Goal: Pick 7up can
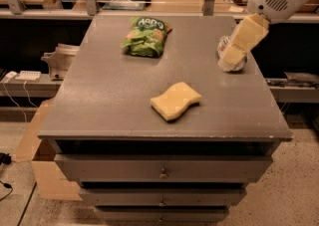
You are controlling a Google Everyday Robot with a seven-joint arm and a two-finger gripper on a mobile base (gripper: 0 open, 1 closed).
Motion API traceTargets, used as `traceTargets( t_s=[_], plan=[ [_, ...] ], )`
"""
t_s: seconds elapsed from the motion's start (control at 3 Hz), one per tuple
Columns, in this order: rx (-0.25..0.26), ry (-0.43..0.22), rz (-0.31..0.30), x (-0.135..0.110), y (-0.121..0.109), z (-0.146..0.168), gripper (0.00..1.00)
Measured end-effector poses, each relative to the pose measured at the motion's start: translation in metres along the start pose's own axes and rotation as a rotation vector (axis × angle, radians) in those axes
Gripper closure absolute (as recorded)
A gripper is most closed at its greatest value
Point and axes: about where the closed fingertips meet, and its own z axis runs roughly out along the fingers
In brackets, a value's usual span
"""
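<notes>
Camera view: the gripper (231,59) hangs at the right rear of the table (99,100), directly in front of the 7up can (241,64), which sits on the tabletop mostly hidden. Whether the gripper is apart or together, I cannot tell. By my judgement the approach is nearly done, with grasp and lift left

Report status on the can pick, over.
Gripper high over the can, near the table's side edge, hiding part of it. Can on the tabletop. Sponge and chip bag sit apart, nothing in the way.
</notes>
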Motion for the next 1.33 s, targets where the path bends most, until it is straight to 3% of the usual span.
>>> traceTargets(
  t_s=[0.33, 0.67, 1.33],
  plan=[
    [0.001, -0.001, 0.041, -0.001, 0.000, 0.000, 0.00],
    [0.004, 0.002, 0.076, -0.003, -0.014, 0.015, 0.00],
    [0.068, -0.024, 0.386, 0.003, -0.097, 0.067, 0.00]
  ],
)
